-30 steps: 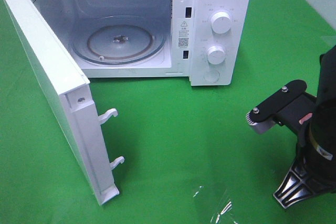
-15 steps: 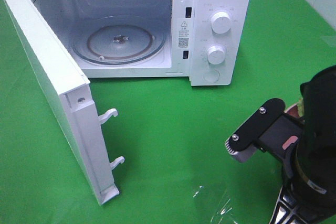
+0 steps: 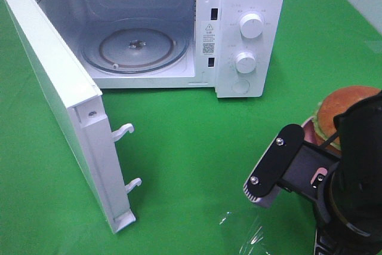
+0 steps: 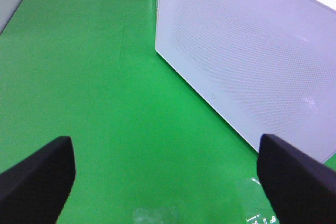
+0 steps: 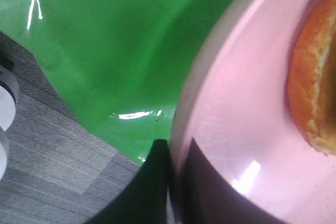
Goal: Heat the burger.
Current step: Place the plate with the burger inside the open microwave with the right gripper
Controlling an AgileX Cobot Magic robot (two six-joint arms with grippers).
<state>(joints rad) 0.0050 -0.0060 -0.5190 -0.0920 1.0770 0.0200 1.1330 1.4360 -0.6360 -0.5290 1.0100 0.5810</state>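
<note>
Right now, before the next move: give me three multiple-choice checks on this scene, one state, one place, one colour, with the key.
1. The microwave door is: A) shut B) swung open C) taken off
2. The burger sits: A) inside the microwave B) on top of the microwave C) on a plate at the right of the high view
3. The plate is: A) pink B) blue C) white

Key: B, the inside of the microwave shows past the door. C, the bun shows at the right, outside the microwave. A, the right wrist view shows a pink rim.
</note>
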